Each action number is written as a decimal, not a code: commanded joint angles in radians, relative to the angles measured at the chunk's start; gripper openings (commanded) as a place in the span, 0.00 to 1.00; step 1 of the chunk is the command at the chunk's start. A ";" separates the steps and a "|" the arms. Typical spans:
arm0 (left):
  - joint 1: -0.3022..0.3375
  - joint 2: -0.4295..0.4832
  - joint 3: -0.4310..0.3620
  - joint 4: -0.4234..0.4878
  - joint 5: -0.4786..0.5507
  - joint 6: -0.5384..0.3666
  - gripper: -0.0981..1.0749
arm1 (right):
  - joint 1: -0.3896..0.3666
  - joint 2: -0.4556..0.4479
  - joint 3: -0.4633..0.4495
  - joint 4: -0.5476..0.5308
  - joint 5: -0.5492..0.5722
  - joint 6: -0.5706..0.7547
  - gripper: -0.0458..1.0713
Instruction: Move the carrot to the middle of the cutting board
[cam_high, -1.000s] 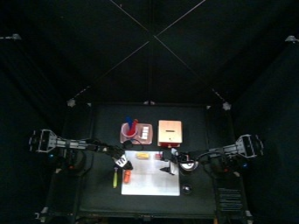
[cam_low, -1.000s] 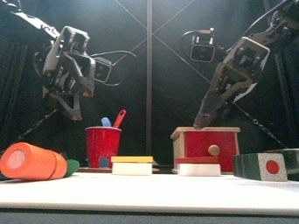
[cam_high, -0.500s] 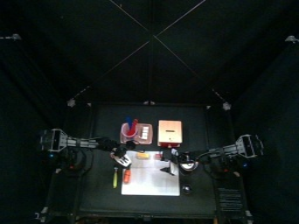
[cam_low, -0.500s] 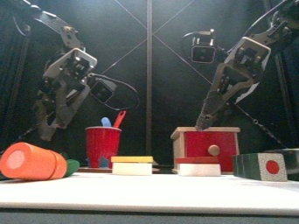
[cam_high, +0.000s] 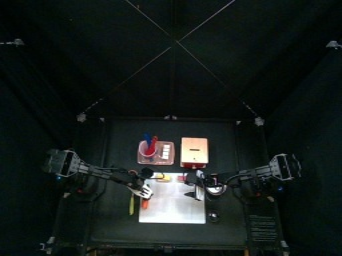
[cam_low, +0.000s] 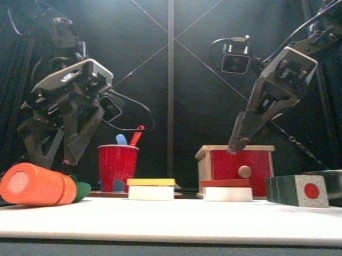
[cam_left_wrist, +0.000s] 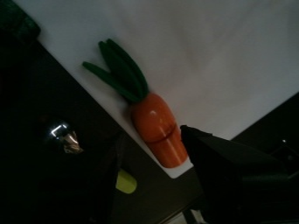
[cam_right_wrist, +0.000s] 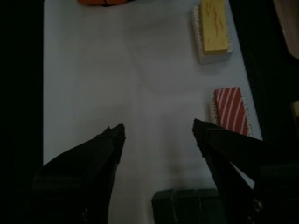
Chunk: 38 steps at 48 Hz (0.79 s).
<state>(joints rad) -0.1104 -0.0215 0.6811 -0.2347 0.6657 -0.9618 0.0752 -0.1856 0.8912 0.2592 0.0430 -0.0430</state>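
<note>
The carrot, orange with green leaves, lies at the left edge of the white cutting board. In the front view the carrot is near and large at the far left. My left gripper hangs open just above it, jaws straddling its orange end without touching; in the front view this gripper is low over the carrot. My right gripper stands open over the bare board, nothing between its fingers.
On the board's far side stand a yellow block, a red box and a dark block with a red dot. A red cup sits behind them. Beyond lie a pinkish board and a wooden box with a red drawer.
My left arm has come down and toward the carrot, with its jaws still open. The right arm has barely moved.
</note>
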 joint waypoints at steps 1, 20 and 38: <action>-0.011 0.011 -0.014 0.006 -0.018 -0.015 0.85 | 0.003 -0.014 -0.006 -0.006 -0.005 -0.002 0.89; -0.044 0.095 -0.048 -0.052 -0.057 -0.066 0.84 | 0.006 -0.012 0.009 -0.020 -0.005 0.000 0.89; -0.046 0.112 -0.064 -0.086 -0.048 -0.117 0.82 | 0.015 -0.018 0.017 -0.020 -0.003 0.000 0.89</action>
<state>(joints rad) -0.1549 0.0997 0.6412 -0.3191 0.6167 -1.0738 0.0890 -0.1841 0.9143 0.2393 0.0430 -0.0414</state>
